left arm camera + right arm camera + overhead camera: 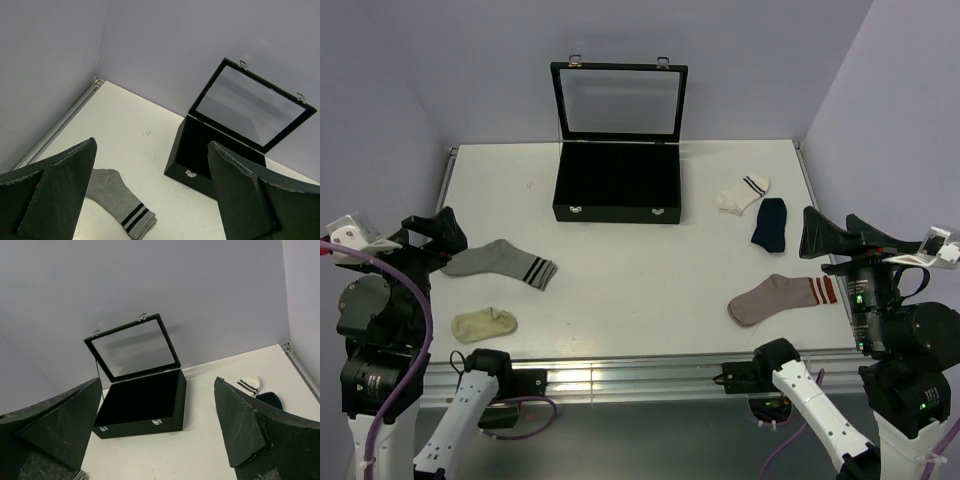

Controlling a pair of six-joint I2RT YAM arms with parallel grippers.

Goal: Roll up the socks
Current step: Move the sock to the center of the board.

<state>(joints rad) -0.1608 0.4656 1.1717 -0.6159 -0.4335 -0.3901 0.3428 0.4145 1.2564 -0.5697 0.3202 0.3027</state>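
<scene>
A grey sock with dark cuff stripes [500,260] lies flat at the left; it also shows in the left wrist view [117,200]. A white sock with black stripes [742,193] and a navy sock [769,223] lie at the back right; both show in the right wrist view, white sock [247,384] and navy sock [270,399]. A brown sock with red stripes [780,297] lies at the front right. A pale green sock [485,323] lies at the front left. My left gripper [432,232] is open and empty, raised at the left edge. My right gripper [835,238] is open and empty, raised at the right edge.
A black case [617,190] with its glass lid [619,103] standing open sits at the back middle of the white table [640,290]. It shows in both wrist views, left [200,150] and right [140,405]. Purple walls enclose the table on three sides.
</scene>
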